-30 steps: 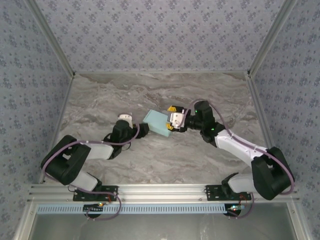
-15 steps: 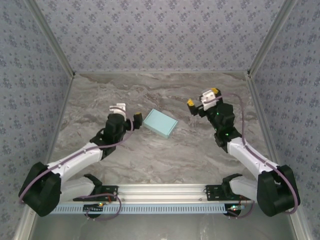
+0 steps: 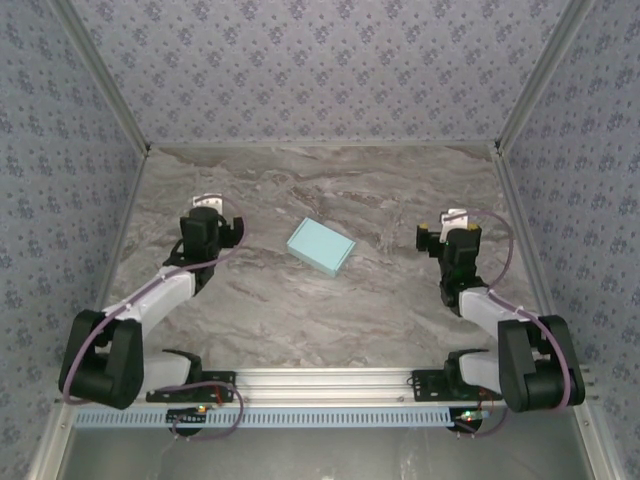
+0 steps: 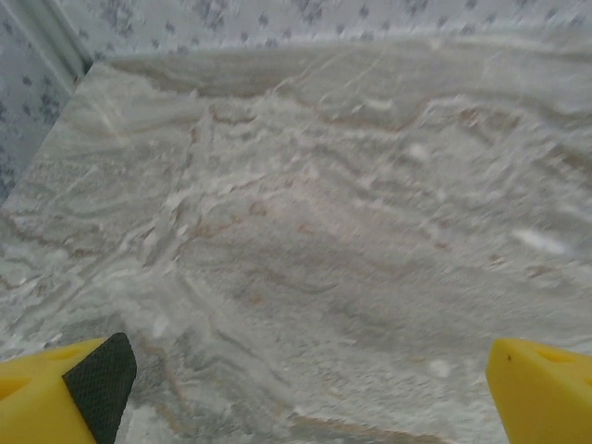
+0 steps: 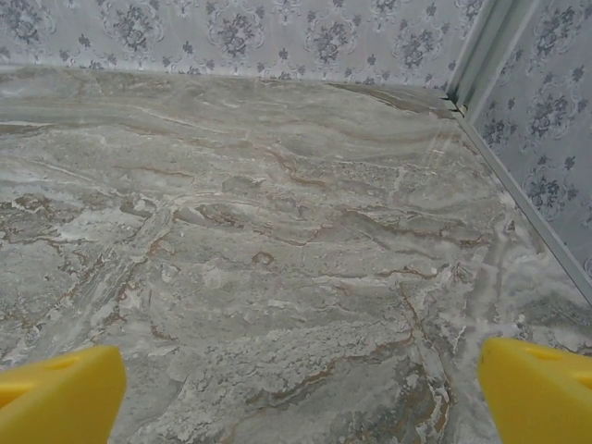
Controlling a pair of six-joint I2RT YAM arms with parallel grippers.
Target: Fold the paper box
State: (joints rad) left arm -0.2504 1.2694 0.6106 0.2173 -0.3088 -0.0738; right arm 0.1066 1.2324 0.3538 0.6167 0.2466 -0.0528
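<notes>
a second ago both grippers were up against the paper box (image 3: 321, 247), the left one at its left corner and the right one on its right end; since then both arms have pulled away to their own sides and the jaws have spread. the box has stayed almost where it was, lying flat and alone near the middle of the marble table (image 3: 300, 320), turned at a slant, a closed pale blue rectangle with no loose flaps that i can make out from above. that reads as a release after the last press, so the folding looks done or very nearly done, though the overhead view is too small to check the seams. the left gripper (image 3: 212, 214) now sits well to the left of the box and the right gripper (image 3: 440, 227) well to the right, the box between them and touched by neither. both are wide open and hold nothing: in each wrist view the yellow fingers (image 4: 55, 393) (image 5: 55, 393) stand at the far corners with bare marble between.
</notes>
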